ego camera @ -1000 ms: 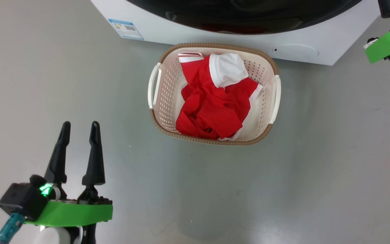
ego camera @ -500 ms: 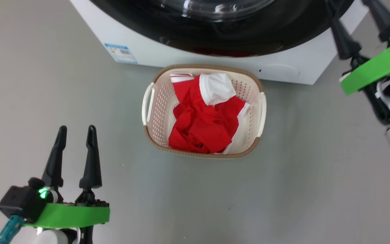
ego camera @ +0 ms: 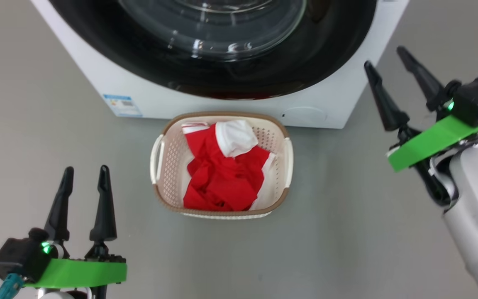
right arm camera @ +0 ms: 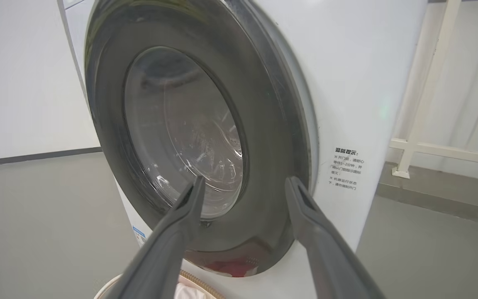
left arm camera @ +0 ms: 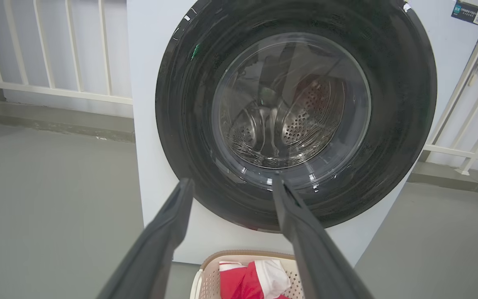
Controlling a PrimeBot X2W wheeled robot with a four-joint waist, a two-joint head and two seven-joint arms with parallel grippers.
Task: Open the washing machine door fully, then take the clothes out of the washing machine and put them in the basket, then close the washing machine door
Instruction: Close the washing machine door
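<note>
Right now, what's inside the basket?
The basket holds the clothes, a crumpled red-and-white heap filling its middle and right. Perforated wall shows bare on the left. Whatever lies under the heap, and most of the basket's floor, is covered and cannot be seen.

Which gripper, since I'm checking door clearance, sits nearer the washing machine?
The right gripper, up beside the washing machine; the left gripper sits low, left of the basket.

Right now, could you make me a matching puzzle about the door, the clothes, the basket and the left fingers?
1 door
2 clothes
3 basket
4 left fingers

a on the floor in front of the washing machine
b shut
c spread apart, empty
d heaped in the basket

Pairs: 1-b, 2-d, 3-a, 4-c
</note>
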